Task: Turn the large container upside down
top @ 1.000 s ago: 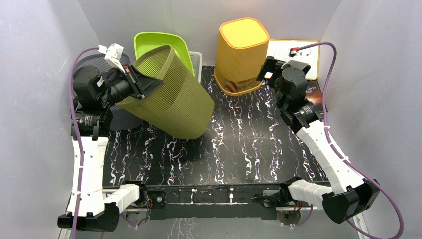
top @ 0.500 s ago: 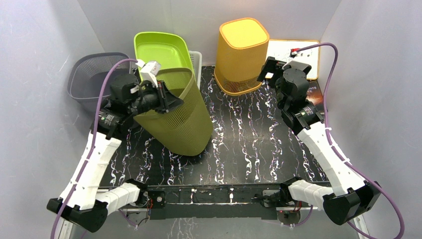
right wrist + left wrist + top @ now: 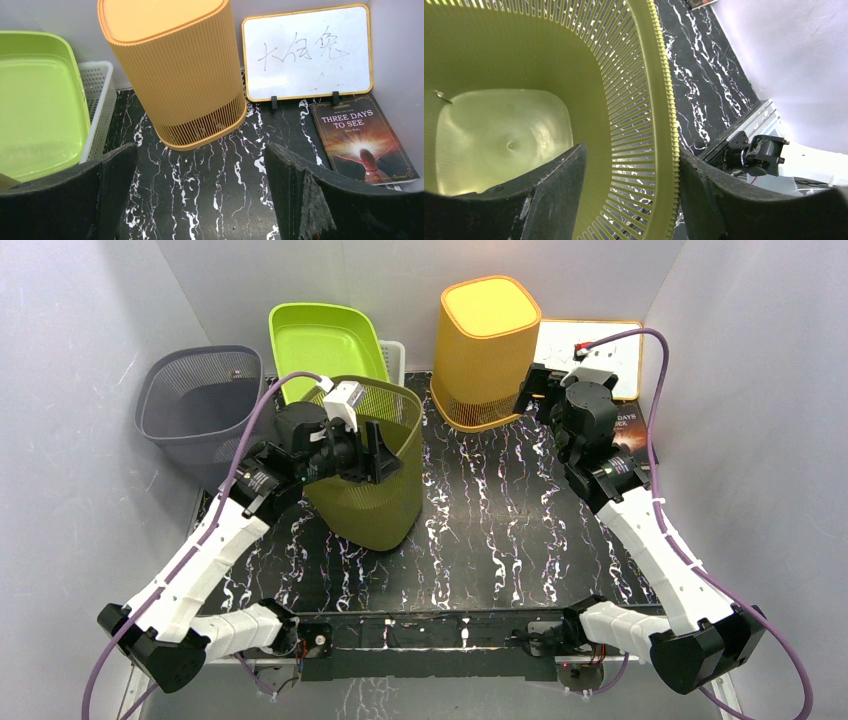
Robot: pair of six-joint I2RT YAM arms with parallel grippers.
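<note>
The large container [image 3: 378, 502] is an olive slatted bin standing upright on the black marbled table [image 3: 500, 530], mouth up. My left gripper [image 3: 386, 456] straddles its near right rim, one finger inside and one outside. In the left wrist view the left gripper [image 3: 632, 150] is open: the slatted wall [image 3: 636, 115] passes between the fingers. The outer finger [image 3: 704, 190] rests against the rim and the inner finger [image 3: 559, 175] stands well apart from it. My right gripper [image 3: 533, 390] hovers open at the back right, nothing in it [image 3: 200, 150].
An orange bin [image 3: 487, 350] stands mouth down at the back, just ahead of the right gripper. A lime tray [image 3: 320, 340], a white basket [image 3: 396, 358] and a grey mesh basket [image 3: 195, 400] line the back left. A whiteboard [image 3: 600, 340] and a book [image 3: 362, 142] lie at the back right.
The left arm swung the olive container rightward from a steep tilt to standing upright. Its jaws, shut on the rim before, have opened. The right arm barely moved.
</note>
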